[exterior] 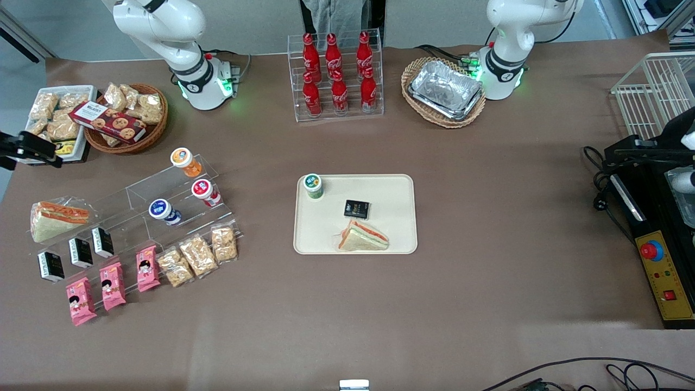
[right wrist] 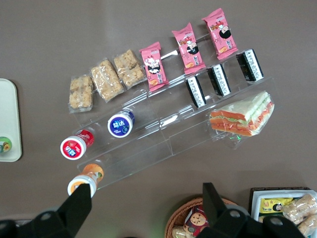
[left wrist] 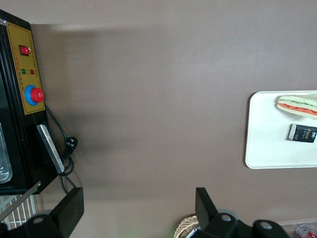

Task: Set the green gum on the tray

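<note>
I take the cream tray [exterior: 355, 214] as landmark for every placement below; it lies flat on the brown table [exterior: 488, 217].

Clear acrylic step rack [exterior: 136, 217]: well away from the tray, toward the working arm's end of the table. It carries the orange-bodied bottle [exterior: 185, 161], red-bodied bottle [exterior: 205, 191] and blue-bodied bottle [exterior: 164, 212], with black-wrapped packets, pink snack packs and puffed-rice bars on its lower steps. I see a wrapped sandwich [right wrist: 241, 115] at the rack's end farthest from the tray.

Cola rack [exterior: 336, 76]: farther from the front camera than the tray, holding red bottles upright.

Wicker basket with crinkled foil trays [exterior: 444, 91]: also farther from the front camera than the tray, toward the parked arm's end.

Gripper [right wrist: 143, 206]: I see it held high above the step rack, well apart from the tray, its two fingers spread wide and holding nothing.

Tray contents: a triangular sandwich [exterior: 362, 238] at the rim nearest the front camera; a small black packet [exterior: 356, 208] near the middle.

Green gum [exterior: 313, 186]: I see it standing upright on the tray, white lid up, in the corner toward the working arm and farthest from the front camera, apart from the black packet and the sandwich.
</note>
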Available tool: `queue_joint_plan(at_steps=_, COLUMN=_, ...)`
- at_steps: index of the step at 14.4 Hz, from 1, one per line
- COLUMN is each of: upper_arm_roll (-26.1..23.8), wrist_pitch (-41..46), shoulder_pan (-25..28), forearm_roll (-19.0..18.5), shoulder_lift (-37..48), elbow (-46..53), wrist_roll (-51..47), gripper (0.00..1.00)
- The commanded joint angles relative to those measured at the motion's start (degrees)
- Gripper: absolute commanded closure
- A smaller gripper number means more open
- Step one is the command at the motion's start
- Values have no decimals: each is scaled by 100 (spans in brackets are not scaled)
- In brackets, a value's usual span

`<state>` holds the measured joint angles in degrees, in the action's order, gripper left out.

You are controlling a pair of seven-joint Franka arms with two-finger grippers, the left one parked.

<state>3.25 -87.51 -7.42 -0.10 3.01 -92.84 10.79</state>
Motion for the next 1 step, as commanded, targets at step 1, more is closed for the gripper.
queue_joint_plan(at_steps=1, upper_arm_roll=771, wrist_pitch=50, shoulder_pan=836, forearm_roll=142, shoulder_lift=41, elbow=46, wrist_roll=82, gripper=0)
